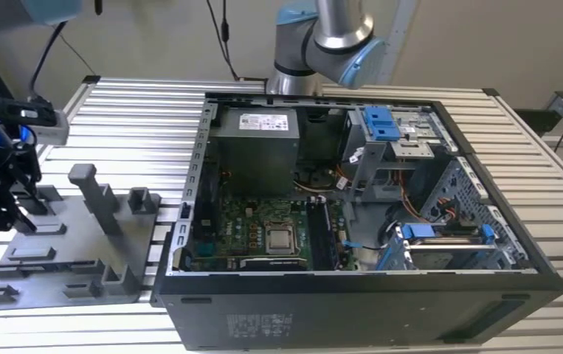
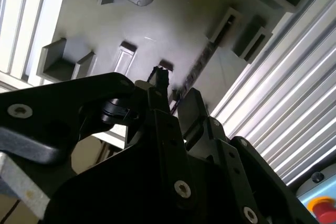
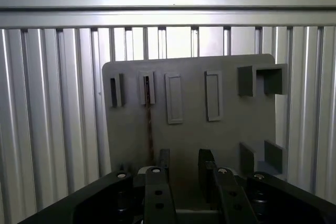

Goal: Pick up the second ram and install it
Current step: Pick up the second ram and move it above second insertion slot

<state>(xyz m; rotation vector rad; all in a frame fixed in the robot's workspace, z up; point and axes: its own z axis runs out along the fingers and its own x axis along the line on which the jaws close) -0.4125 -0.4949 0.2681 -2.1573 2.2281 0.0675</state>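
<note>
At the exterior view's far left, the arm (image 1: 322, 37) hangs wrist-down over the grey tray (image 1: 74, 254) on the desk (image 1: 133, 103). In the second wrist view the fingers (image 2: 193, 103) are released, holding nothing, close over the second ram (image 2: 205, 59) standing on edge in a tray slot. In the first wrist view the ram lines up nearer one finger than the gap, so closing here could clip or tip it, I judge.

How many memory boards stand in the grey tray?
1. The second ram stands on edge in a slot of the grey tray, beside the open gripper, not gripped. Another could be hidden under the gripper.
</note>
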